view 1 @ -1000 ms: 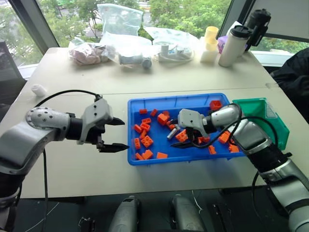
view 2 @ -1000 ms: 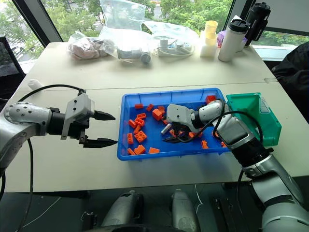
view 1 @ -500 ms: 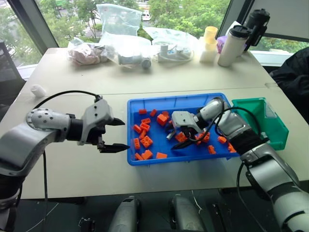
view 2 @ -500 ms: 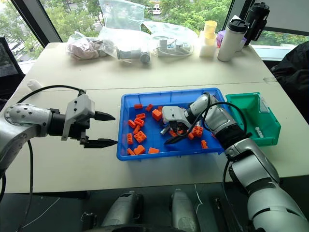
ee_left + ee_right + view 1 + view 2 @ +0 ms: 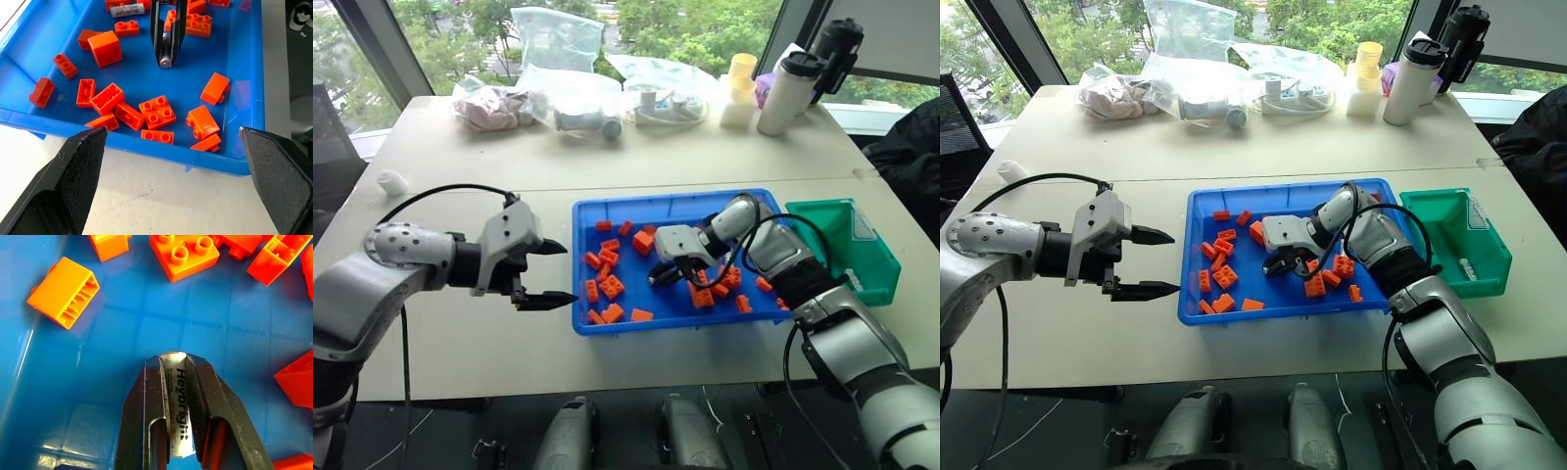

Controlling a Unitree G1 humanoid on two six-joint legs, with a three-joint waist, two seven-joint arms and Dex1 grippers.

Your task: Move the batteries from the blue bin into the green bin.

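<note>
- The right gripper (image 5: 178, 382) is pinched on a battery (image 5: 177, 406), low over the floor of the blue bin (image 5: 607, 211) at frame centre.
- Orange bricks (image 5: 612, 286) are scattered around it.
- The left gripper (image 5: 551, 274) is held spread, left of the bin, above the worktop (image 5: 460, 343).
- The green bin (image 5: 862, 259) is seen touching the blue bin's right end.

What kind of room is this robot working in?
Probably an office or lab: a plain table by large windows with trees outside, and drink flasks and bagged supplies along its far edge.
</note>
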